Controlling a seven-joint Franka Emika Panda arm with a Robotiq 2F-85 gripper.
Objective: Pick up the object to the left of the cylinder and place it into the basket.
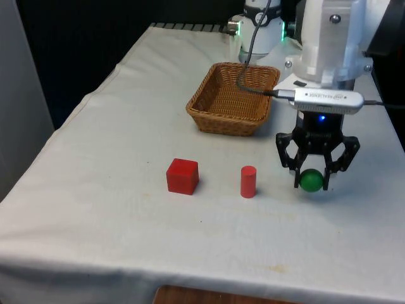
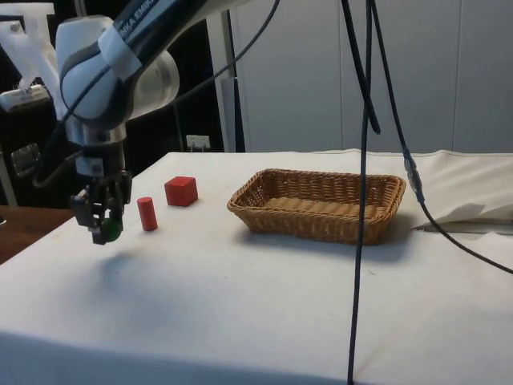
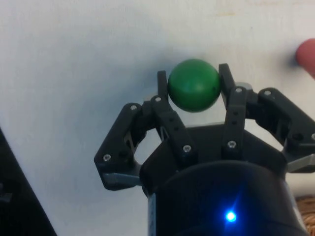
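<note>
hand (image 1: 312,179) is clamped on the green ball (image 1: 311,181), lifted off the table (image 1: 114,215) so it can swing to the basket (image 1: 233,99) at 11 o'clock

Illumination is bright, even and diffuse from overhead. The white cloth on the table (image 1: 126,240) reads close to overexposed in the wrist view, without hard glare. Shadows are soft: a faint patch lies on the cloth beneath the claw (image 2: 103,228) in the side view, toward 5 o'clock. The green ball (image 3: 193,85) carries a dull highlight. The background behind the arm in the front view remains dark.
</note>
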